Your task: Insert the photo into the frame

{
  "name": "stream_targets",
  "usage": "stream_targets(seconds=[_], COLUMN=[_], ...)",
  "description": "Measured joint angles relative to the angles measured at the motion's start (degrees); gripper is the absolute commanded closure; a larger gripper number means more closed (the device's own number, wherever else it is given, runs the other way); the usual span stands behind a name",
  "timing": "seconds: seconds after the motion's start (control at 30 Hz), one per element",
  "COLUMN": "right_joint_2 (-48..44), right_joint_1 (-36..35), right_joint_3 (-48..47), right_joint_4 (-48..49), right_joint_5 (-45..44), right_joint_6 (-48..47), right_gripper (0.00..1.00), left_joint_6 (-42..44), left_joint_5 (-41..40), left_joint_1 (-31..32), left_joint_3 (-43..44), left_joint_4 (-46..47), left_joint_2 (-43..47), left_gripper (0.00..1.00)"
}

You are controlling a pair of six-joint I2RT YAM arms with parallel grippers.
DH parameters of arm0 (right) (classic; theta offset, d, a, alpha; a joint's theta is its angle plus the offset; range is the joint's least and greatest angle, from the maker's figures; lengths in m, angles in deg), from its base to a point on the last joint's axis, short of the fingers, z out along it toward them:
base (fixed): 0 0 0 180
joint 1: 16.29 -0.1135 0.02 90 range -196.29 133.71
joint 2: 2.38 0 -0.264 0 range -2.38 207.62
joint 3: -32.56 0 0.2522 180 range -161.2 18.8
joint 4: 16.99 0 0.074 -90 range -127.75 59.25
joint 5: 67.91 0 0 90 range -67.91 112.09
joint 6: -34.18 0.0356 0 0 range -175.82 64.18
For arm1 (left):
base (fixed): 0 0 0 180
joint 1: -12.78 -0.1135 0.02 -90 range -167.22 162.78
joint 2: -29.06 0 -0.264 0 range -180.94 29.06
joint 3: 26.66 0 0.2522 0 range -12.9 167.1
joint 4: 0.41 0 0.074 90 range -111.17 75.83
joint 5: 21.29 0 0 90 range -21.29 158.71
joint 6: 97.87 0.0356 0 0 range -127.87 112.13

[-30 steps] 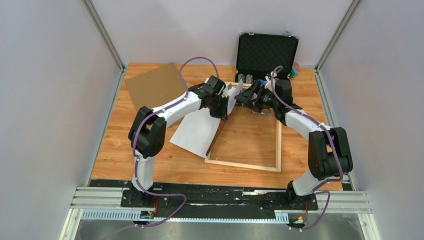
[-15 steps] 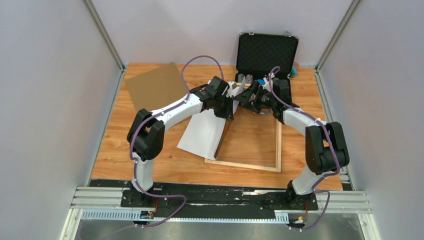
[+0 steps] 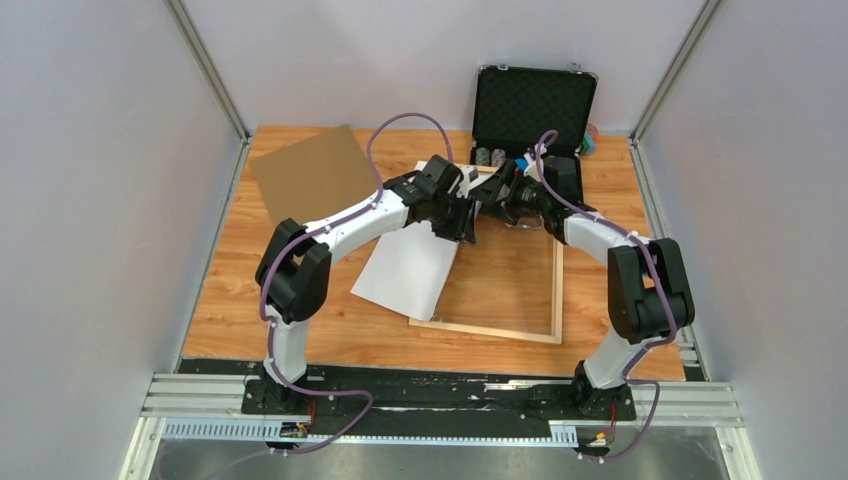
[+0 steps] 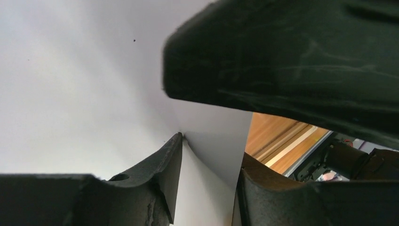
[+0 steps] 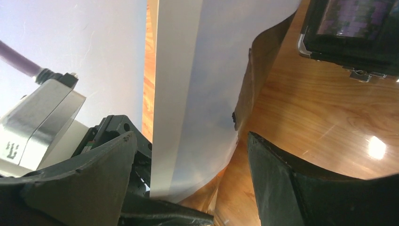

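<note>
Photo (image 3: 405,266) lies white side up across the 9 o'clock rail of the frame (image 3: 488,331), long side running 7 to 1 o'clock. Its far end curls up between both arms. Left gripper (image 3: 466,222) is half open around it; right gripper (image 3: 488,202) is wide open, holding nothing.

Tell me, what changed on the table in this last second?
The left gripper carried the photo, white back up, a little rightward toward the frame, then loosened its jaws on the raised edge. The right gripper barely moved, open around that edge. The frame, brown board and black case stayed put.
</note>
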Motion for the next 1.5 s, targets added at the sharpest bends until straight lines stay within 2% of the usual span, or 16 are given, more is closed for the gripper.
stream_targets(seconds=[0.2,0.3,0.43,0.5,0.7,0.83,1.07,1.27,1.5], right_joint_2=[2.9,4.3,5.4,5.4,5.4,5.4,3.8,-0.3,0.2], right_joint_1=[0.0,0.0,0.0,0.0,0.1,0.8,5.5,12.8,21.1], right_joint_3=[-0.3,-0.3,-0.3,-0.3,-0.3,-0.3,-1.9,-5.5,-10.8], right_joint_4=[0.2,0.2,0.1,0.2,0.3,0.1,-8.2,-18.6,-32.4], right_joint_5=[1.1,1.5,1.5,1.6,1.5,1.4,0.4,1.5,4.0], right_joint_6=[0.4,0.7,0.7,0.7,0.3,-0.9,-8.0,-16.4,-28.5], right_gripper=[0.22,0.29,0.45,0.54,0.77,0.99,1.00,1.00,1.00], left_joint_6=[-0.1,-0.4,-0.9,-0.9,-1.0,0.0,5.1,12.9,19.1], left_joint_5=[0.4,1.2,2.2,2.7,4.3,4.5,4.4,3.6,0.7], left_joint_1=[0.5,0.5,0.5,0.5,0.5,0.5,-0.1,-1.8,-2.9], left_joint_3=[0.0,0.0,0.0,0.0,0.0,0.0,0.0,0.0,0.0], left_joint_4=[0.0,0.1,0.2,0.3,0.4,0.3,-1.4,-4.0,-6.8], left_joint_2=[0.0,0.0,0.0,0.0,0.0,0.2,5.6,12.8,15.9], left_gripper=[0.44,0.32,0.14,0.09,0.06,0.06,0.06,0.06,0.06])
